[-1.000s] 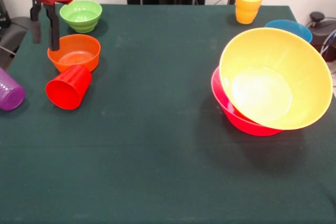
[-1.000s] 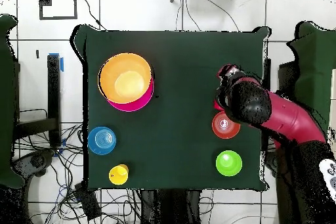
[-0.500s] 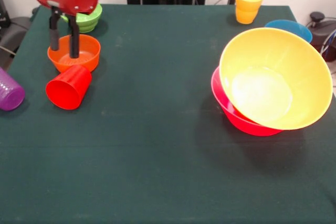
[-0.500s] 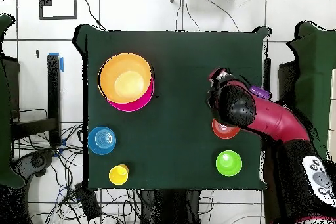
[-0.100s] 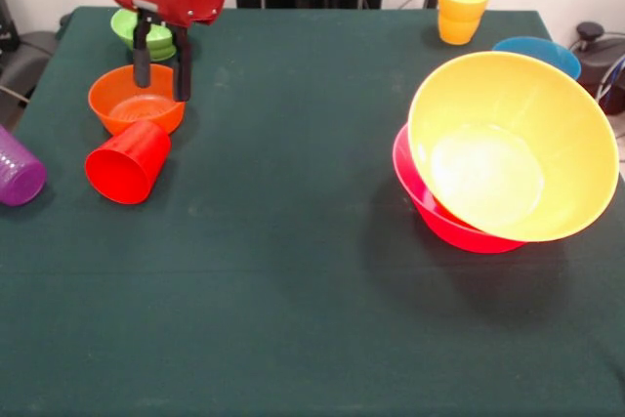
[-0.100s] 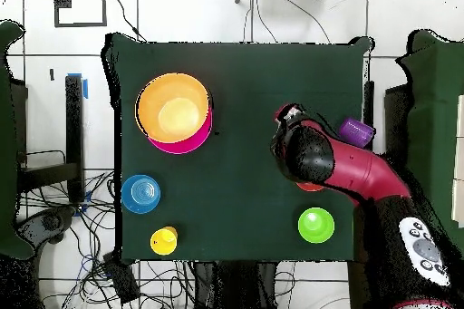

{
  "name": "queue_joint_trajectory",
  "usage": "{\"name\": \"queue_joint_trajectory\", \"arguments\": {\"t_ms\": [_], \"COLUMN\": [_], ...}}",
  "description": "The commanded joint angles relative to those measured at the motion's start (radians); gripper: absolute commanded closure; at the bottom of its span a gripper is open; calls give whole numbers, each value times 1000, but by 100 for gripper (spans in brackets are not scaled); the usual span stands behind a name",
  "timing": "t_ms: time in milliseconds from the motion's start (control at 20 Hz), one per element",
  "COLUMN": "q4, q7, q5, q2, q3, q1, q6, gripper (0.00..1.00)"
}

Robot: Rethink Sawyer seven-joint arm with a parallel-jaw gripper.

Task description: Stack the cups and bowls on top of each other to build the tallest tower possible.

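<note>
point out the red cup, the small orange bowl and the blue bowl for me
red cup (image 5: 128, 162), front view, on its side wall as it lies tipped over
small orange bowl (image 5: 129, 107), front view, on its inner floor
blue bowl (image 6: 141, 194), overhead view, on the middle of its inside

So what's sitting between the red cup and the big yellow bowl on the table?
Nothing. In the front view the stretch from the red cup to the big yellow bowl is bare green cloth; the orange bowl lies behind the cup, off that line.
</note>
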State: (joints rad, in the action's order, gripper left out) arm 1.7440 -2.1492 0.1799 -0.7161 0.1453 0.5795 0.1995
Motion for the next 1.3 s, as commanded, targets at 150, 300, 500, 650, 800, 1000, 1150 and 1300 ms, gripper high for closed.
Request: {"name": "queue_joint_trajectory", "arguments": {"t_ms": [150,300,500,650,800,1000,1150,1300], "q4": [114,79,60,62,61,29,19,11], "q7": [-118,-94,-80,-83,-93,-82,-70,-57], "q5": [24,14,13,18,25,37,43,46], "q2": [35,46,62,72,93,140,160,173], "q3": [-14,-14,-6,-9,-15,-11,-6,-3], "q1": [-26,-17,-10,-9,-17,-10,1,8], "q6": [-67,-41,-37,-55,-90,-130,-149,-155], "gripper": [0,0,0,0,0,0,0,0]}}
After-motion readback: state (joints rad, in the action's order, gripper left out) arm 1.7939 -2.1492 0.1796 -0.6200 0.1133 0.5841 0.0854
